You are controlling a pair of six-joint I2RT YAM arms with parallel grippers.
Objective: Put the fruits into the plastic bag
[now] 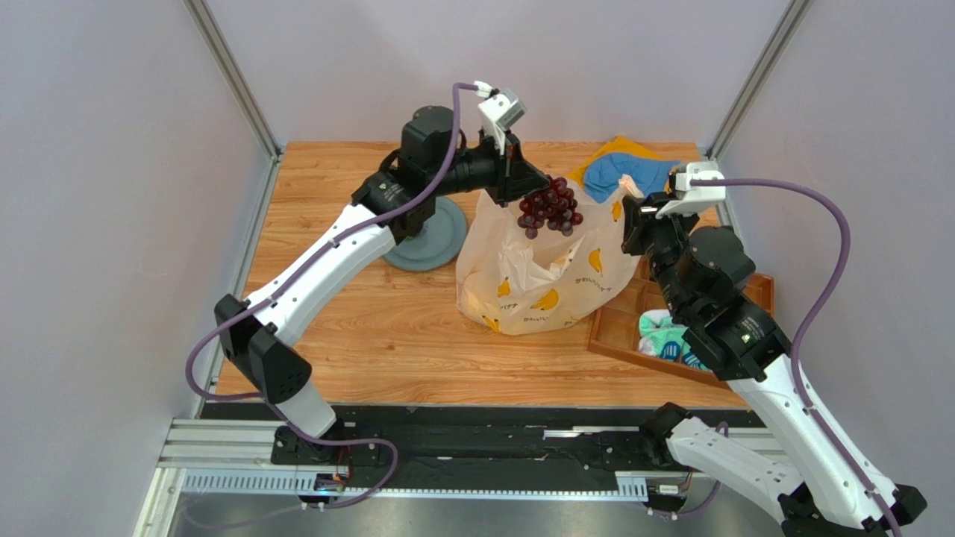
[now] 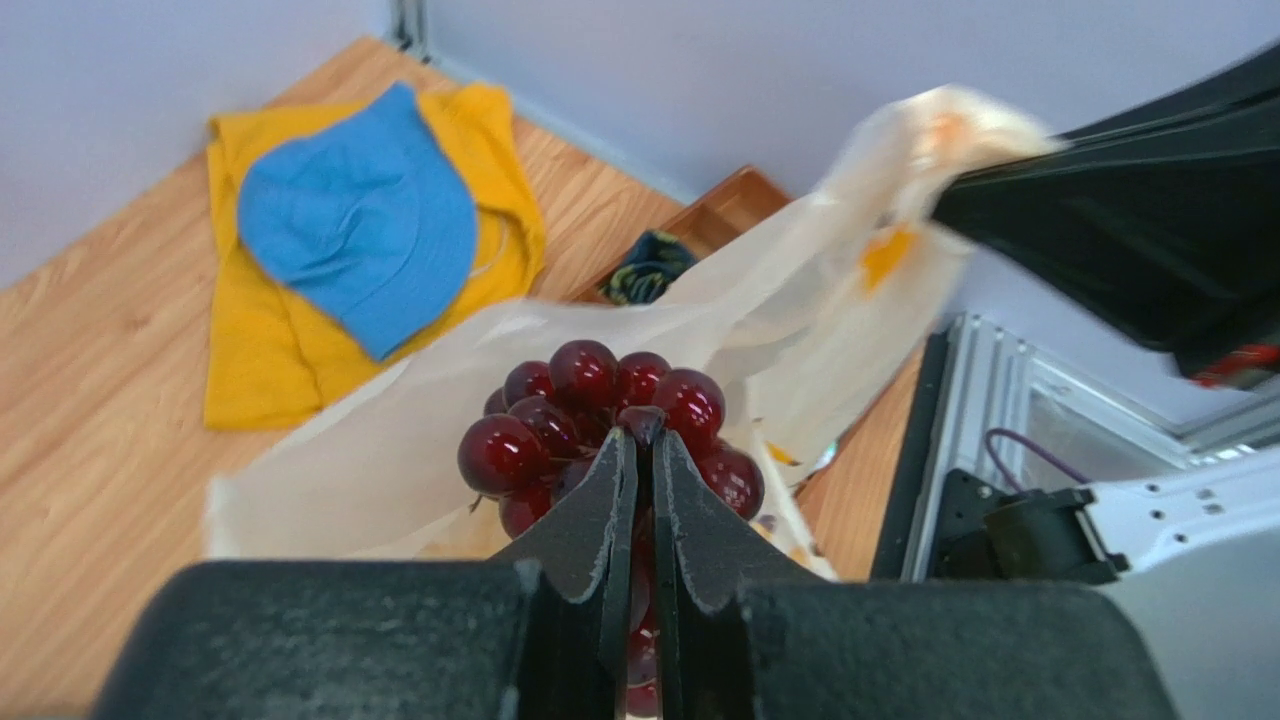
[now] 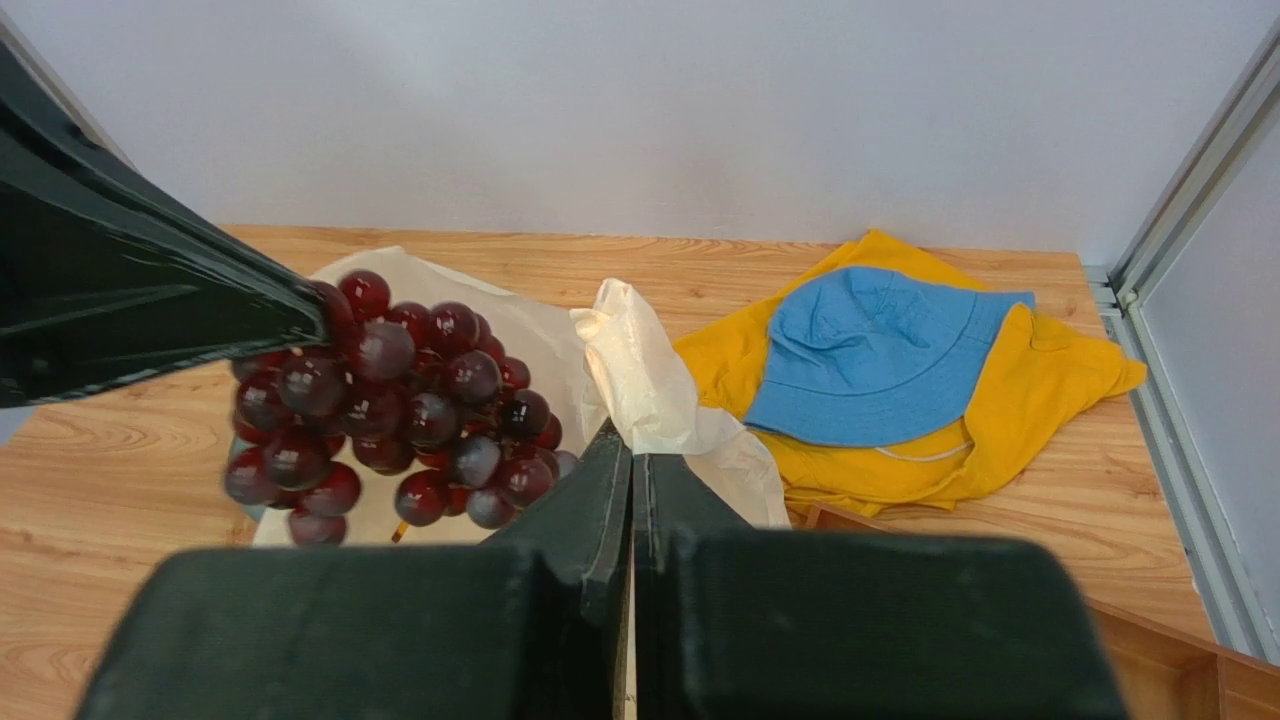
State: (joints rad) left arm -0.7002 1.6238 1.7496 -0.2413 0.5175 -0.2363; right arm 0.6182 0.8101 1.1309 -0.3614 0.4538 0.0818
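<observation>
**A:** Where is the bunch of small dark purple grapes [image 1: 549, 208] hanging?

**B:** It is dangling in the air over the top of the large, crinkly, translucent peach-beige plastic bag [image 1: 538, 280], at the bag's 12 o'clock end in the overhead view. The rest of the bag is spreading toward 6 o'clock across the wooden table [image 1: 370, 324].

**A:** Which arm is carrying it?

**B:** The left gripper [image 1: 522, 179], at about 10 o'clock from the bunch. It is pinching the bunch at its top with the jaws nearly together, and the bunch's long axis is hanging downward from there.

**A:** And the other arm?

**B:** The right gripper [image 1: 632, 216], at 3 o'clock from the grapes, is clamping shut on the bag's upper edge and holding it raised.

**A:** So which way is the drop going?

**B:** I am judging it to be straight down, since the opening appears to be lying beneath the bunch. The round grey-blue plate [image 1: 432, 241] is sitting at 9 o'clock from the bag.
</observation>
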